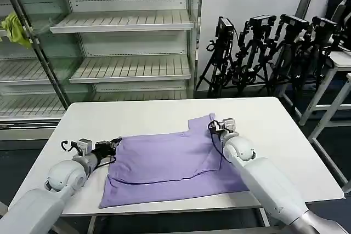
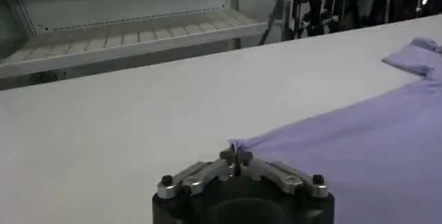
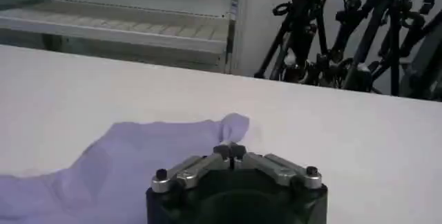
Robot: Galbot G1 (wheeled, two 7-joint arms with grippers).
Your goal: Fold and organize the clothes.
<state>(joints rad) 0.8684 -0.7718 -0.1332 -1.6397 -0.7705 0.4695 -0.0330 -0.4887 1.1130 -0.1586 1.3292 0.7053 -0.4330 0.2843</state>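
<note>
A white rectangular tabletop (image 1: 148, 116) is seen in front of the robot, with bare metal shelving (image 1: 126, 20) and a cluster of black camera tripods (image 1: 263, 53) standing behind it. A light purple short-sleeved cotton T-shirt (image 1: 164, 165) is spread flat on the near half of the tabletop, partly folded, with one sleeve pointing toward the far edge. A yellow-green cloth (image 1: 15, 28) is seen hanging on the shelving at the far left.

The left end effector (image 1: 112, 145) is placed low at the shirt's left edge; in the left wrist view its fingertips (image 2: 236, 155) are pressed together on a small corner of the purple fabric (image 2: 359, 142). The right end effector (image 1: 216, 126) is placed at the sleeve on the far right of the shirt; in the right wrist view its fingertips (image 3: 230, 151) are closed tightly on the tip of the sleeve (image 3: 231, 128), which is pinched just above the tabletop (image 3: 359, 142).
</note>
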